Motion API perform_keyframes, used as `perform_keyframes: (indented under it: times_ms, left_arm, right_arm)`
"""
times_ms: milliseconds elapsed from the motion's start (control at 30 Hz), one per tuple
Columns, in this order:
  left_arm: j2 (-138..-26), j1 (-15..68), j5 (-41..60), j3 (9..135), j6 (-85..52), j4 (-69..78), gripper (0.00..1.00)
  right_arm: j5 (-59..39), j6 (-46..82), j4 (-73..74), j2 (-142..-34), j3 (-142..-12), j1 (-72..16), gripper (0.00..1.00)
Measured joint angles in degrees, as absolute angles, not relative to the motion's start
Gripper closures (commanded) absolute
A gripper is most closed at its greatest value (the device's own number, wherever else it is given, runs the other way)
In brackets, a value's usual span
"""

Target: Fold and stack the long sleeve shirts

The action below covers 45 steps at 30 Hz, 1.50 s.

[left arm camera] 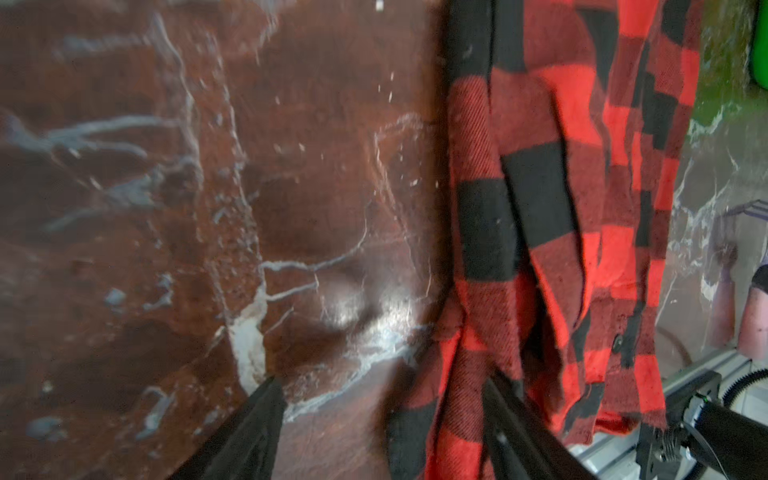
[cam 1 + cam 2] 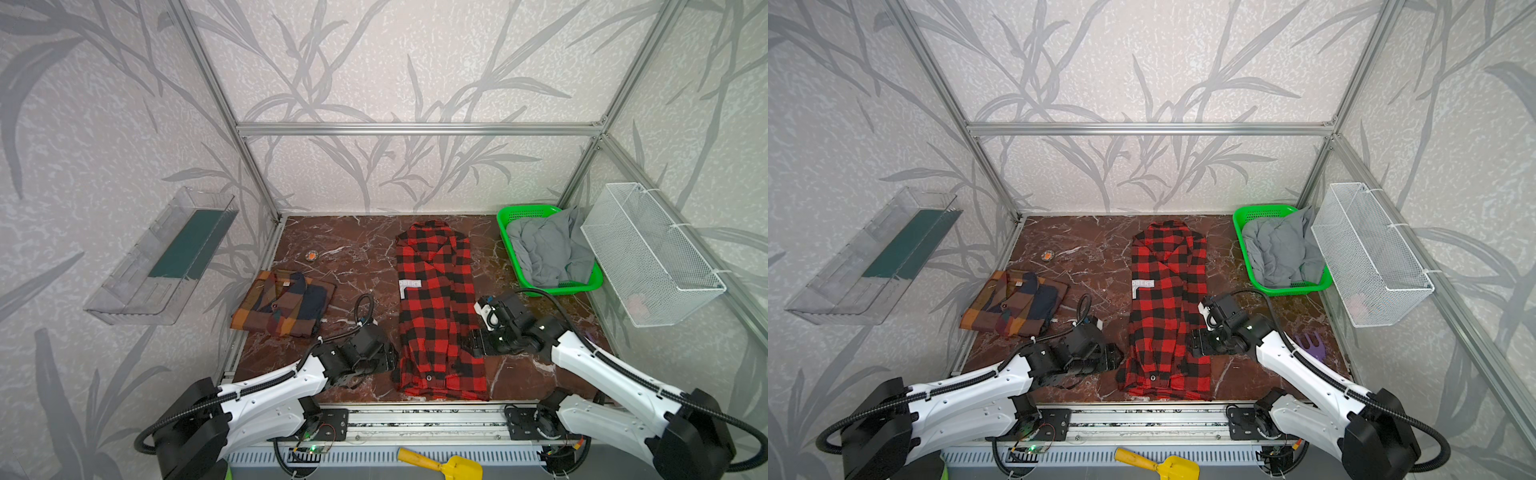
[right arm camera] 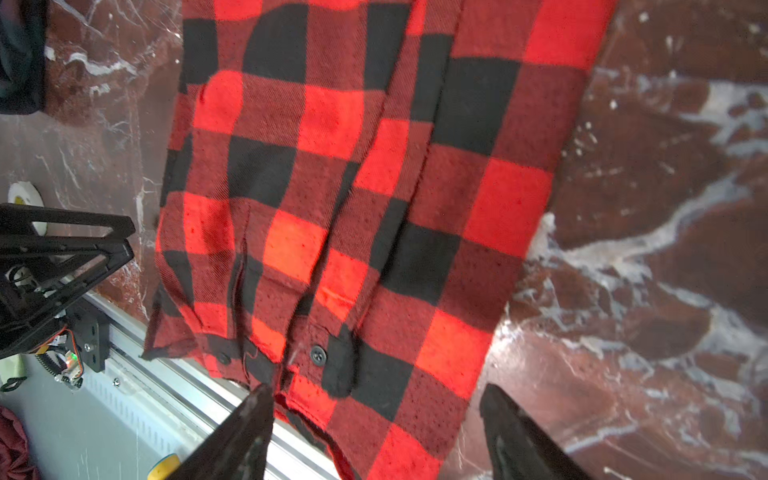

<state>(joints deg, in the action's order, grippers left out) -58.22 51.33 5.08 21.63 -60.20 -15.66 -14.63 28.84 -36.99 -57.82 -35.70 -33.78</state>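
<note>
Red-and-black shirt [image 2: 436,316] lies mid-desk, folded lengthwise into a long strip. Its collar is toward the back wall and its hem is at the near edge of the desk [image 2: 357,257]. Brown plaid shirt [image 2: 284,303] is already folded, well apart on the left side.

Risks, as I judge them:
- The hem's left corner is bunched and layered. A pinch there could catch only the top layer, so the strip would peel open when lifted.
- The two tools sit at slightly different heights along the strip. An uneven lift would skew the cross fold.
- The hem is close to the front rail. A low drag toward the robot could hang cloth over the edge.
- The folded-in sleeves are loose and may slide out if the hem is swung up fast.

Pose:
- Both arms reach in low from the front rail, elbows out and wrists turned inward. They flank the lower part of the strip.
- Left tool [image 1: 380,380] is released, jaws spread wide. One finger is over bare desk and the other over the shirt's left edge.
- Right tool [image 3: 376,390] is likewise spread and grips nothing. It hovers above the hem's right portion, near the button.
</note>
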Motion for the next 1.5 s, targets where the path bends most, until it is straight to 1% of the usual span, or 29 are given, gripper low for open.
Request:
perform_keyframes:
  times_ms: [200,333,433,500,600,667,733,833,933,1033,1133,1300,1500]
  left_arm:
    - [-54.48,53.8,7.88,18.96,-62.94,-13.87,0.27]
    - [-54.22,54.72,9.34,17.98,-64.12,-12.82,0.35]
    - [-54.96,55.44,10.55,17.98,-64.6,-12.05,0.42]
    - [-55.83,56.51,11.14,17.98,-64.79,-11.77,0.51]
    - [-57.6,58.28,12.05,18.02,-65.43,-10.81,0.6]
    - [-58.94,59.37,12.62,18.09,-65.87,-9.63,0.63]
    - [-59.96,60.47,13.19,18.22,-66.63,-8.58,0.7]
    - [-60.69,61.25,13.67,18.22,-67.53,-8.05,0.83]
    - [-60.75,61.45,13.8,18.48,-67.88,-8.05,1.0]
    - [-60.73,61.45,13.82,19.75,-68.77,-8.29,1.0]
    - [-59.79,61.43,13.5,22.09,-70.28,-8.1,1.0]
    - [-54.76,60.86,11.99,23.33,-76.38,-3.81,1.0]
    - [-51.09,60.58,10.81,23.66,-83.66,-3.36,1.0]
  right_arm:
    - [-15.7,32.45,-39.33,-51.66,-30.81,-33.78,0.23]
    - [-15.92,34.85,-39.38,-51.31,-27.86,-33.78,0.24]
    - [-16.47,36.91,-38.96,-51.31,-24.86,-33.78,0.26]
    - [-16.8,38.06,-38.81,-51.31,-23.14,-33.8,0.28]
    - [-17.67,39.38,-37.65,-51.16,-22.26,-33.89,0.31]
    - [-18.28,39.9,-36.67,-51.18,-22.2,-34.15,0.32]
    - [-19.0,40.58,-35.38,-51.16,-21.93,-34.79,0.34]
    - [-20.08,41.45,-33.1,-51.22,-20.73,-35.75,0.39]
    - [-21.19,42.26,-30.76,-51.51,-20.05,-36.16,0.47]
    - [-21.74,42.94,-29.17,-51.42,-19.73,-36.42,0.59]
    - [-21.82,43.27,-27.77,-50.94,-19.73,-36.45,0.68]
    - [-21.63,43.55,-25.19,-51.7,-19.75,-36.47,0.75]
    - [-21.43,44.16,-22.57,-53.17,-19.77,-36.49,0.77]
